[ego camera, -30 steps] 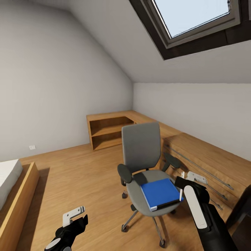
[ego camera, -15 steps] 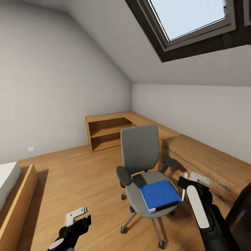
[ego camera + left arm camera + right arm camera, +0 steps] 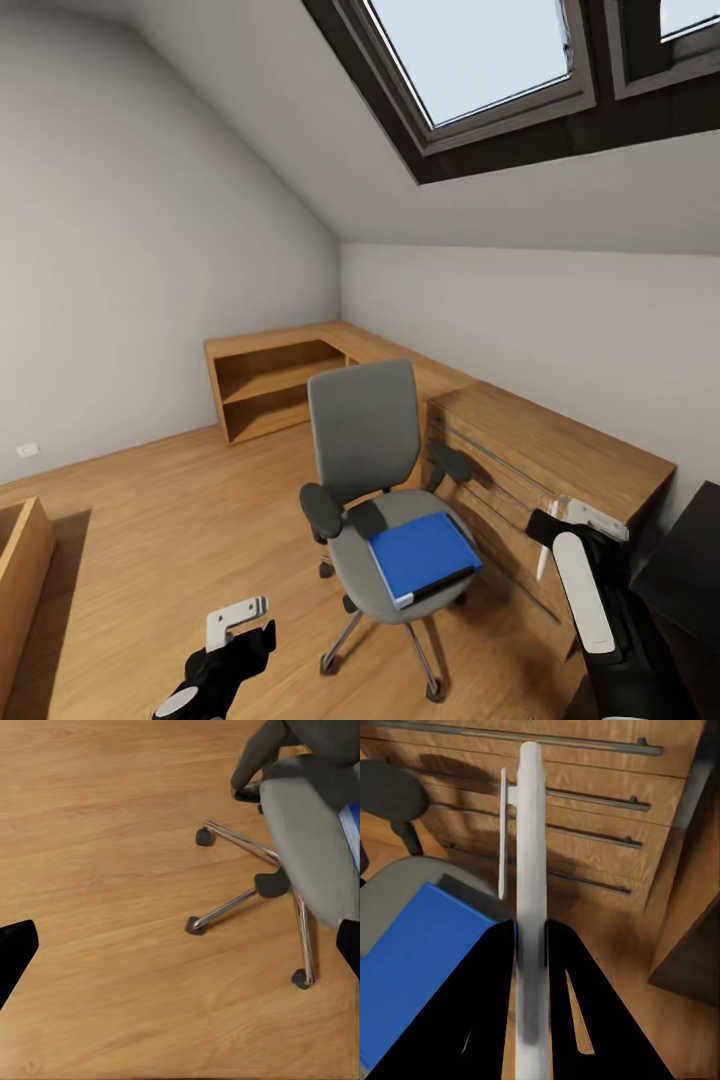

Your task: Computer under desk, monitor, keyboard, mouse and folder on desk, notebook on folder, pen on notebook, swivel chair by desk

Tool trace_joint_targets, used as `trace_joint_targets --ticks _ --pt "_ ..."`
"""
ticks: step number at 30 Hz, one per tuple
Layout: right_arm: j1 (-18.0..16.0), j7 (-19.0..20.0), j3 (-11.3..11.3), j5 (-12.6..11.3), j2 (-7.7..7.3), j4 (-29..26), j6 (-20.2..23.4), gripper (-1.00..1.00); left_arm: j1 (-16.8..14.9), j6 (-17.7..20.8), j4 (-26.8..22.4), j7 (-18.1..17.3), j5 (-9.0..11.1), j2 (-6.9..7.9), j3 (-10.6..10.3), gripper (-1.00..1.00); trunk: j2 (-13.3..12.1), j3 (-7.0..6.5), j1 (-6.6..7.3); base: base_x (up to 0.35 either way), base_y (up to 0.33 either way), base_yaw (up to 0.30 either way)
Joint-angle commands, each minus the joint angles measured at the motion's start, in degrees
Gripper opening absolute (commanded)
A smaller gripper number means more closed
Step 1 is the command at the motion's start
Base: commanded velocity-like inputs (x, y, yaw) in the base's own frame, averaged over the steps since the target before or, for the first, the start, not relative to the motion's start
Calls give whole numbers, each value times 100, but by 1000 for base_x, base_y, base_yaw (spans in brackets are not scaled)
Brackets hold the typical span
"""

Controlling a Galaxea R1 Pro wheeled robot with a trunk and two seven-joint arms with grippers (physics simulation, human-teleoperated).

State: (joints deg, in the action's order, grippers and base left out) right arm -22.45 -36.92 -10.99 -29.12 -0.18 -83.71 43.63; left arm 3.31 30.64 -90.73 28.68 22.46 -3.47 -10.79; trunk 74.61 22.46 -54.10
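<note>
Left gripper [image 3: 240, 622], jaws wide and empty, hovers left of the swivel chair [image 3: 365, 440]; the folder [image 3: 422, 555] lies on its seat. Right of the chair, right gripper [image 3: 531, 945] clamps the pen [image 3: 530, 847]; carrying should keep it level.

I am seeing the pen [image 3: 531, 907] running off the right wrist view's edge, its gripped end sitting visible between the right gripper's [image 3: 531, 945] black fingers [image 3: 487, 1005]. In the head view it is showing as a thin white sliver, too small for detail. The folder [image 3: 352, 832] is being cut by the left wrist view's edge, as is the swivel chair [image 3: 307, 847]. The desk [image 3: 690, 570] is showing as a dark corner cropped at the head view's edge.
</note>
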Motion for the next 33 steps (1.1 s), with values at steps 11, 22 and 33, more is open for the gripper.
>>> trace_joint_targets --ticks 11,22,33 --pt "-5 -42 -283 -68 -6 -3 -3 -100 -1 -2 144 47 57 4 -195 100 4 6 0 7 -23 -262" --pt "-5 -35 -359 -68 -13 5 -17 -100 0 -13 168 50 57 4 -204 100 4 6 0 134 -267 -263" --pt "-5 -35 -360 -60 -17 45 -26 -100 0 -25 218 58 49 11 -352 100 4 6 0 236 -224 -92"
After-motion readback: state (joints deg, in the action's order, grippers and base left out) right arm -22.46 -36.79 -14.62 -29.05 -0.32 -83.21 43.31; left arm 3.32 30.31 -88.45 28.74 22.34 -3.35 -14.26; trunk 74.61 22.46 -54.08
